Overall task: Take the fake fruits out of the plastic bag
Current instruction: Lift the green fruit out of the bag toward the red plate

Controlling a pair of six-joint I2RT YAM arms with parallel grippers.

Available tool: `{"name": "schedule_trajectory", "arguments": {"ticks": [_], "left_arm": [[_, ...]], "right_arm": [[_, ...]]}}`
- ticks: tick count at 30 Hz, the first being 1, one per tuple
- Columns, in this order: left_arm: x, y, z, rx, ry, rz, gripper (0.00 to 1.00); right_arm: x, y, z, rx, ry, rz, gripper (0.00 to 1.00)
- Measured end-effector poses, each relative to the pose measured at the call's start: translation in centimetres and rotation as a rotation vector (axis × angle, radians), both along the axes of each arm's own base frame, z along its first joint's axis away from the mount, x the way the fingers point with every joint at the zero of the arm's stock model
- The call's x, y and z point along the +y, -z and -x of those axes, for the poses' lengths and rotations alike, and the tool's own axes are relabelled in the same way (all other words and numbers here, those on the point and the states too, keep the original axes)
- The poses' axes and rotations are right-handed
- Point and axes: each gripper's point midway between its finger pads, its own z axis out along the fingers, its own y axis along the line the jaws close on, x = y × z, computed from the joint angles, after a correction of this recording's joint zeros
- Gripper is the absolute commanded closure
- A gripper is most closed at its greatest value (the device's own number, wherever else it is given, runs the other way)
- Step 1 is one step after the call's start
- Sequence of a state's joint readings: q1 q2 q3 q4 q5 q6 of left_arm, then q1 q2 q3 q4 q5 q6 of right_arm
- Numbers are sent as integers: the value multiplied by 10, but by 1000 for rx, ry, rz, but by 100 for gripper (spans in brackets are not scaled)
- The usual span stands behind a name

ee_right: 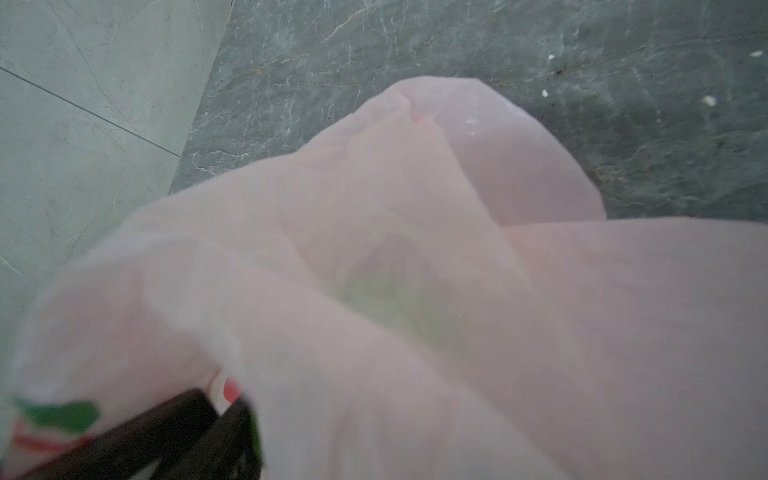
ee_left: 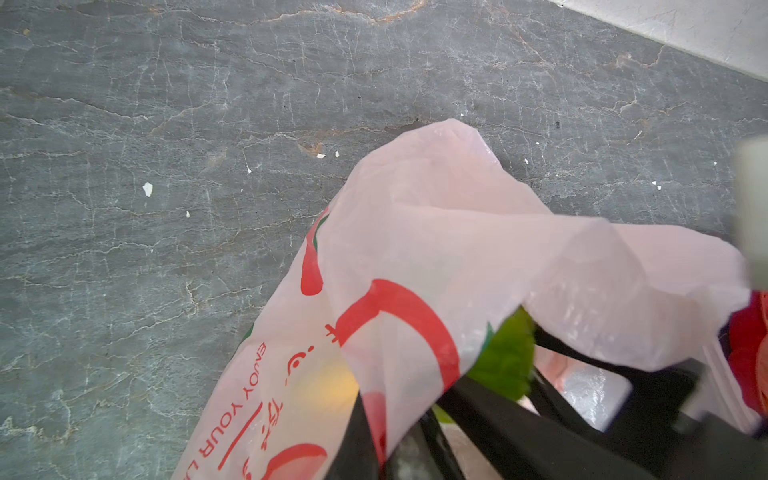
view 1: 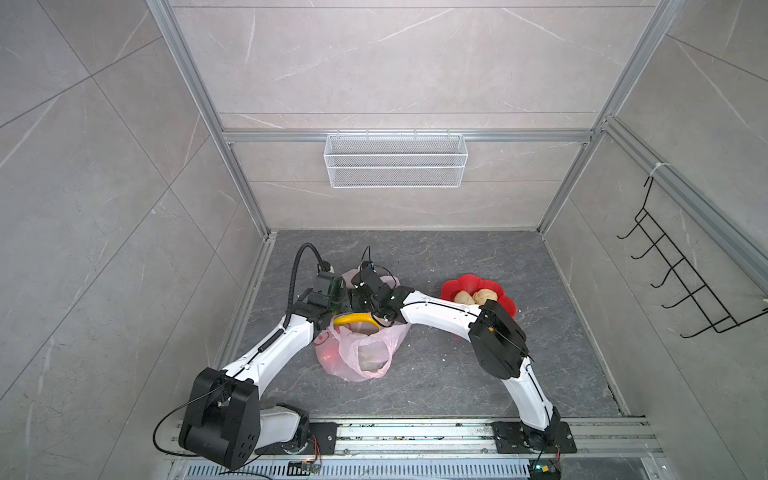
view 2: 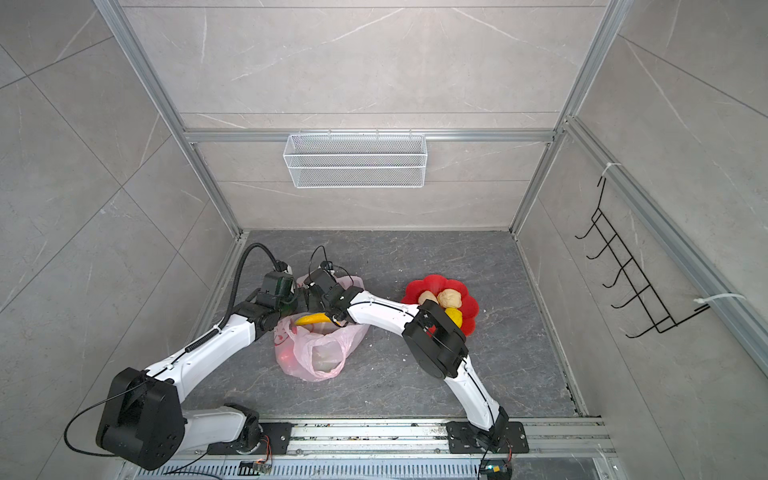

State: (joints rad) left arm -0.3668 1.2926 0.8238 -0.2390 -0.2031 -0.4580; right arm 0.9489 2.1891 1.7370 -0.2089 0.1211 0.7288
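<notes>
The pale-pink plastic bag (view 1: 365, 353) (view 2: 320, 357) lies on the dark floor with its mouth toward the arms. A yellow banana (view 1: 353, 319) (view 2: 311, 319) pokes out of that mouth. My left gripper (view 1: 343, 303) (ee_left: 382, 453) is shut on the bag's film at its far left edge. My right gripper (view 1: 358, 298) (view 2: 311, 300) reaches across into the bag. Its black fingers (ee_left: 540, 440) lie against both sides of a green netted ball (ee_left: 507, 361). In the right wrist view the film (ee_right: 415, 332) covers those jaws. A red glow (view 1: 328, 355) shows through the bag.
The red flower-shaped dish (view 1: 457, 283) (view 2: 432, 283) sits right of the bag, with two beige lumps (view 1: 473, 296) and a yellow lumpy fruit (view 2: 454, 316) in it. My right elbow hangs over its near edge. A white mesh basket (view 1: 395, 160) hangs on the back wall, black hooks (view 1: 685, 282) on the right.
</notes>
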Motion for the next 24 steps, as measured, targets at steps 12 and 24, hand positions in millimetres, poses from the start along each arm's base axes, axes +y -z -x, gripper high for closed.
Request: {"name": "schedule_trajectory", "arguments": {"ticks": [12,24], "left_arm": [[1,-9,0,-26,-14,17,100],[0,-12,-1,-36,-11,21,100]], "right_arm": [[-30,-7,26,22,-26,39,47],[-68,-83,48,-66,-39,33,46]]}}
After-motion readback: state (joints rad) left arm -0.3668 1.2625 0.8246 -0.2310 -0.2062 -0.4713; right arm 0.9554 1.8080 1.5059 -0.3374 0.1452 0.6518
